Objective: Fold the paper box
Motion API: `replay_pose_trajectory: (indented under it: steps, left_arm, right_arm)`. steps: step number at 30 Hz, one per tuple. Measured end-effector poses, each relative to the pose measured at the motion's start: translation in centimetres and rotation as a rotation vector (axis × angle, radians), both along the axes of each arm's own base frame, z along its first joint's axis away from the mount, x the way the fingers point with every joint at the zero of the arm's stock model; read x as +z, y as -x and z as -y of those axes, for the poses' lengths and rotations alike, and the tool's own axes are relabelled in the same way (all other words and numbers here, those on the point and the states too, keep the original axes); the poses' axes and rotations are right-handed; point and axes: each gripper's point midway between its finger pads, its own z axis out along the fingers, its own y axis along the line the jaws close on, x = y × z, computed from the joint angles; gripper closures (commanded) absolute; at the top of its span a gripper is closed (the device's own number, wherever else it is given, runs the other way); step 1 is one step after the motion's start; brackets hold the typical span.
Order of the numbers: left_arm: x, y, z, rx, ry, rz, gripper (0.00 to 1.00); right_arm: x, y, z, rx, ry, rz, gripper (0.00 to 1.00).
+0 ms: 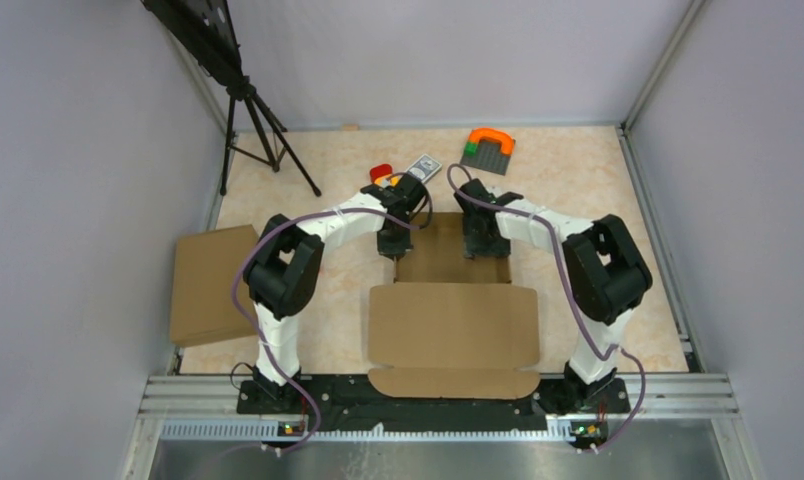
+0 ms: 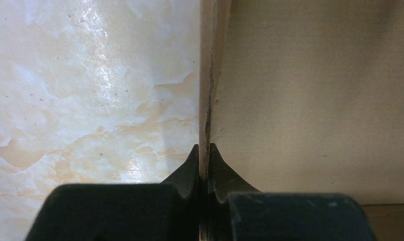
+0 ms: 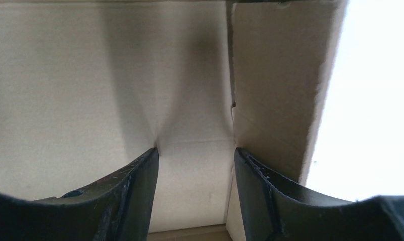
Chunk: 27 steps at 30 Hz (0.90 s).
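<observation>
Brown cardboard, plain and smooth, makes the paper box [image 1: 453,325], which lies in the middle of the table [image 1: 578,165] between the two arms. Its big flat lid part, with a rounded flap at the edge, lies spread out near the arm bases. The low tray part, with thin standing walls, sits just past it. The table top is shiny and pale, with creamy orange blotches like stone. The left gripper [image 1: 391,243] is at the tray's left wall. Its black pointed fingers [image 2: 190,168] are pinched tight on the thin top edge of that wall, with table on one side and cardboard on the other. The right gripper [image 1: 478,243] reaches down inside the tray near its right wall. Its curved black fingers [image 3: 134,186] stand apart and hold nothing. One tip is right against the cardboard, and the other is just beside a folded wall piece with a rough cut edge. Another brown box [image 1: 213,285] lies at the left side of the table, well apart. At the far end are an orange and grey toy [image 1: 488,148], a small red thing [image 1: 381,171] and a black tripod [image 1: 253,120].
</observation>
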Motion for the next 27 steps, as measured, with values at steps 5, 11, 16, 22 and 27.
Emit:
replay_pose_trajectory:
  steps: [5, 11, 16, 22, 27]
  left_arm:
    - [0.0, 0.0, -0.1, 0.003, -0.001, -0.002, 1.00]
    - [0.0, 0.0, -0.2, 0.003, -0.002, -0.003, 1.00]
    - [0.0, 0.0, -0.2, 0.003, -0.002, -0.003, 1.00]
    - [0.0, 0.0, -0.2, 0.003, -0.003, -0.005, 1.00]
    - [0.0, 0.0, -0.2, 0.003, -0.003, -0.006, 1.00]
  right_arm:
    - [1.8, 0.3, -2.1, 0.073, -0.122, 0.004, 0.39]
    - [5.5, 0.1, -4.0, 0.139, -0.243, 0.065, 0.39]
    - [5.9, 0.2, -4.3, 0.155, -0.258, 0.063, 0.48]
    - [8.7, -0.2, -3.2, 0.142, -0.266, 0.142, 0.58]
    - [11.1, -0.6, -0.4, 0.090, -0.289, 0.223, 0.57]
